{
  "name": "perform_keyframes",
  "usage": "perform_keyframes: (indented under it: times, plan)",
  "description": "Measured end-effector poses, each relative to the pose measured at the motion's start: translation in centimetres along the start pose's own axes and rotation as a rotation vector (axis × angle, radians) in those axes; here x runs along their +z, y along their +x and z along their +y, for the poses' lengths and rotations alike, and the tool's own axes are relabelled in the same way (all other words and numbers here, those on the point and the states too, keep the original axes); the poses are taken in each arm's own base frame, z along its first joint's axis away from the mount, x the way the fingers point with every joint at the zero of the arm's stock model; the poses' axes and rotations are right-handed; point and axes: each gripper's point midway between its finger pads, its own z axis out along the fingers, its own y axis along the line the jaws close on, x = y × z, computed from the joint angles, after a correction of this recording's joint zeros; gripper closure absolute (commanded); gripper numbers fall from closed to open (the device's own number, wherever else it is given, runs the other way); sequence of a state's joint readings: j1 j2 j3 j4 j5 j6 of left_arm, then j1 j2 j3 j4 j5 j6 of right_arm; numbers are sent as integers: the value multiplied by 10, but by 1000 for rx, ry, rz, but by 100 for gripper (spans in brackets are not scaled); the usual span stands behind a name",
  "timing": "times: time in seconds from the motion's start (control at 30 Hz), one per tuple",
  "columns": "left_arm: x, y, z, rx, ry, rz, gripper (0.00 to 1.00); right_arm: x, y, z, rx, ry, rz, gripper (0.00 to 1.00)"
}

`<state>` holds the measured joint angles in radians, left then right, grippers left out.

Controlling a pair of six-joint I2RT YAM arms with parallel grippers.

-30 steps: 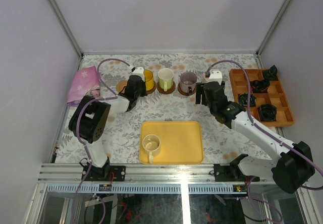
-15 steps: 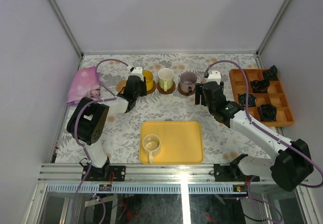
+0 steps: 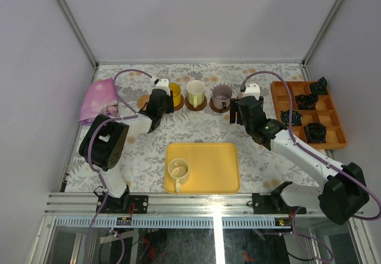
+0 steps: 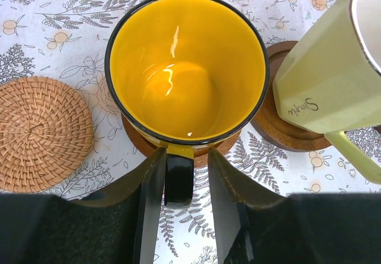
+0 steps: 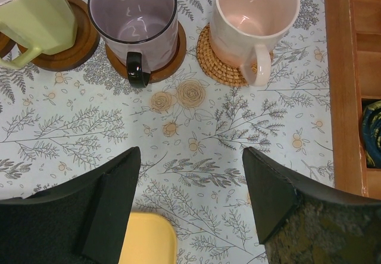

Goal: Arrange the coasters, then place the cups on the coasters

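Observation:
The yellow cup (image 4: 187, 68) stands on a dark brown coaster (image 4: 224, 148). Its black handle (image 4: 178, 178) lies between my left gripper's (image 4: 186, 157) fingers, which are open with a gap on the right side. Beside it lies a bare tan woven coaster (image 4: 43, 133). To the right, a cream cup (image 5: 33, 11) and a grey-purple cup (image 5: 133, 14) each sit on dark coasters. The pink cup (image 5: 256, 11) sits on a tan coaster (image 5: 208, 56). My right gripper (image 5: 190, 154) hangs open over the tablecloth, near these cups, holding nothing. Another cream cup (image 3: 178, 170) rests on the yellow tray (image 3: 208, 181).
An orange divided tray (image 3: 277, 100) with small black objects stands at the right, its wooden edge (image 5: 342, 85) close to the pink cup. A pink cloth (image 3: 98, 100) lies at the far left. The yellow tray's corner (image 5: 146, 240) shows under my right gripper.
My left gripper's jaws have spread apart off the yellow cup's handle. The right arm has stayed in place, still open.

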<state>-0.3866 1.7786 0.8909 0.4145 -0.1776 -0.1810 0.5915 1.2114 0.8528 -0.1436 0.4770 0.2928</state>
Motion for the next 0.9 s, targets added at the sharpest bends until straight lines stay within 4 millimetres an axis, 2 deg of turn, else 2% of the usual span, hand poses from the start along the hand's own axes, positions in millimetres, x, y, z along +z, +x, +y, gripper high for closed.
perform_keyframes:
  times: [0.43, 0.53, 0.63, 0.7, 0.8, 0.9]
  plan:
    - [-14, -10, -7, 3, 15, -24, 61, 2, 5, 5, -3, -22, 18, 23]
    - [-18, -11, -9, 7, 14, -24, 47, 2, 5, 5, -3, -23, 18, 23]
    - [-28, -13, -8, 8, 4, -25, 27, 2, 5, 6, -3, -26, 19, 23]
    - [-36, -15, -4, 6, -16, -26, 17, 2, 5, 6, -3, -30, 20, 23]
    - [-54, -24, 1, -4, -43, -40, 9, 2, 5, 7, -3, -32, 20, 23]
    - [-79, -33, 6, -17, -64, -57, 7, 2, 4, 8, -1, -39, 18, 23]
